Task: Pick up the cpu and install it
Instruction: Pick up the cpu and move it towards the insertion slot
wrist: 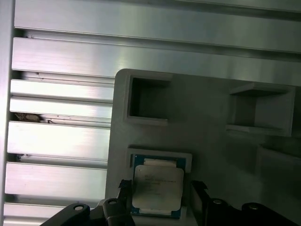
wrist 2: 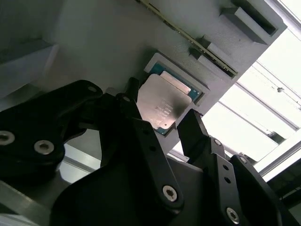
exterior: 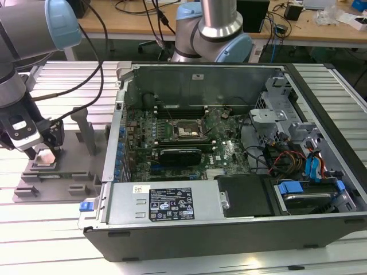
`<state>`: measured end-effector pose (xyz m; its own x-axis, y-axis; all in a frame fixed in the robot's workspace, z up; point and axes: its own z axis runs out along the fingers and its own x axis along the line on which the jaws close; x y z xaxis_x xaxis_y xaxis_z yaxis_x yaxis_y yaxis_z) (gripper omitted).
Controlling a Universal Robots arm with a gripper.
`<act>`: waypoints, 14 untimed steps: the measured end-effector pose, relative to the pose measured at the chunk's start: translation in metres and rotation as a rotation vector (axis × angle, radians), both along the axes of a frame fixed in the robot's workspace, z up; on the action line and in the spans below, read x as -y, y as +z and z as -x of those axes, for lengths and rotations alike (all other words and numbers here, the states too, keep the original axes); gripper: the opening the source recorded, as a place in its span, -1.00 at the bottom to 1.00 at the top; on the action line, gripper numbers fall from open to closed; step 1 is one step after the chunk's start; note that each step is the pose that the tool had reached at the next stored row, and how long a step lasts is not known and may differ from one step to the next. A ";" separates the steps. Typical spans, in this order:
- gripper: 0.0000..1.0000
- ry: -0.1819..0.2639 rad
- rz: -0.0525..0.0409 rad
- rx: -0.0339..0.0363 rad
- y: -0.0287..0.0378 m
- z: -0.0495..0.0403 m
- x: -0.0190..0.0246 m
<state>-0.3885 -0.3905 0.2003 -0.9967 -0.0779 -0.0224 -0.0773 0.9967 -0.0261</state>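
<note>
My gripper (wrist 2: 161, 107) is spread open, with one finger on each side of the cpu (wrist: 157, 187). The cpu lies flat in a recess of the grey tray (wrist: 207, 117), its silvery top showing with a green border.

The tool (wrist 2: 161, 101) hangs with its fingers (wrist: 200, 193) spread on either side of the cpu (wrist: 157, 189), which lies in a shallow recess of the grey tray (wrist: 211, 155). Narrow gaps lie free along both flanks. In the exterior view an upright post (exterior: 86, 130) stands near the tool, and the case wall (exterior: 114, 143) rises between tray and socket (exterior: 184, 130). The case is open above.
</note>
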 end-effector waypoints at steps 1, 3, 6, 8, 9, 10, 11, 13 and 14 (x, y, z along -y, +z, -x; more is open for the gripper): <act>0.21 0.000 0.0000 -0.0012 -0.0003 -0.0003 0.0000; 0.21 0.000 0.0002 -0.0022 -0.0004 -0.0004 0.0000; 0.21 0.000 0.0000 -0.0021 -0.0043 -0.0005 0.0000; 0.21 0.000 0.0001 -0.0024 -0.0066 -0.0006 -0.0001; 0.21 0.000 0.0001 -0.0023 -0.0074 -0.0005 -0.0003; 0.21 0.001 0.0002 -0.0024 -0.0077 -0.0002 -0.0005; 0.21 0.001 0.0001 -0.0023 -0.0080 0.0002 -0.0008; 0.21 0.001 0.0001 -0.0023 -0.0081 0.0002 -0.0008; 0.21 0.001 0.0001 -0.0023 -0.0081 0.0005 -0.0009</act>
